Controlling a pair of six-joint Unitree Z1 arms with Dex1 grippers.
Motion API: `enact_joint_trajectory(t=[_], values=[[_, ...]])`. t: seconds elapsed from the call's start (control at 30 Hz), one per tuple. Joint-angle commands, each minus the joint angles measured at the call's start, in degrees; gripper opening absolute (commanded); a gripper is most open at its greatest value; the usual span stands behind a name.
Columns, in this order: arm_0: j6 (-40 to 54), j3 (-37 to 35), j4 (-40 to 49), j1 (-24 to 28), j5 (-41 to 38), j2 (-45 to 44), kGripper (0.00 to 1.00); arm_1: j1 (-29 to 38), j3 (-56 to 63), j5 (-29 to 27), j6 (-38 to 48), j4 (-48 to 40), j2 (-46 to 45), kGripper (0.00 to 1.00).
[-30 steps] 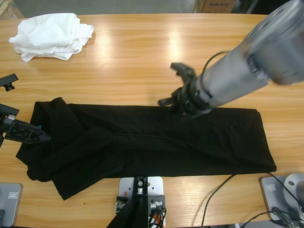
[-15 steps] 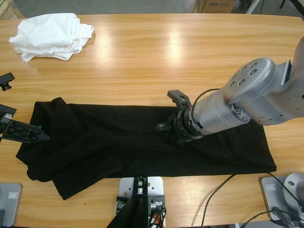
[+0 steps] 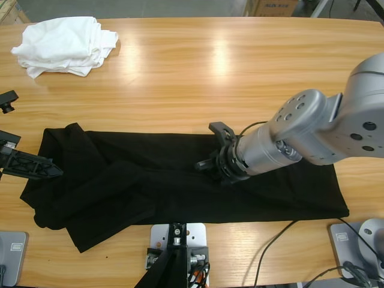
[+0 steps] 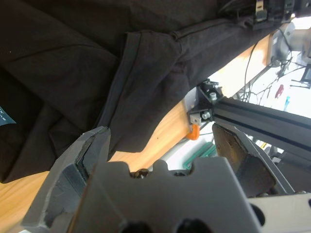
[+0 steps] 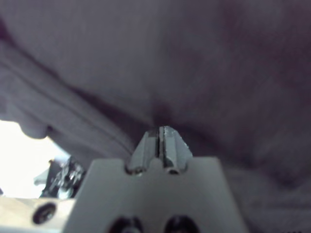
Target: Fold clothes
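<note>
Right hand [image 3: 211, 157] lower onto shirt [image 3: 180, 180]

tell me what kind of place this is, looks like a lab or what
Probably a robotics lab or workshop. A long wooden table carries a black polo shirt and white garments, worked by a silver arm's right gripper. Aluminium framing and loose cables show past the table edge, with cardboard boxes behind.

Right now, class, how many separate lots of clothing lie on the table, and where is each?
2. The black polo shirt lies spread along the near edge; the bundle of white garments sits at the far left corner. The bundle's number of pieces cannot be told.
</note>
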Motion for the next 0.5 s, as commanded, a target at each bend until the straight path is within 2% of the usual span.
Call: enact_joint_trajectory(t=[0.03,0.33,0.4,0.5], values=[[-0.59,0.70,-1.49,-0.31,-0.33,0.97,0.826,4.67,3.29,6.25,2.78,0.60,-1.69,0.000],[-0.50,1.65,-1.58,-0.31,-0.33,0.17,0.826,6.90,8.46,7.60,4.47,-3.34,-0.03,0.000],[-0.50,1.92,-1.58,-0.31,-0.37,0.08,0.826,6.90,10.27,6.67,5.03,-4.34,-2.06,0.000],[-0.31,1.55,-1.49,-0.31,-0.37,0.11,0.826,6.90,10.51,3.77,4.78,-4.16,-10.63,0.000]])
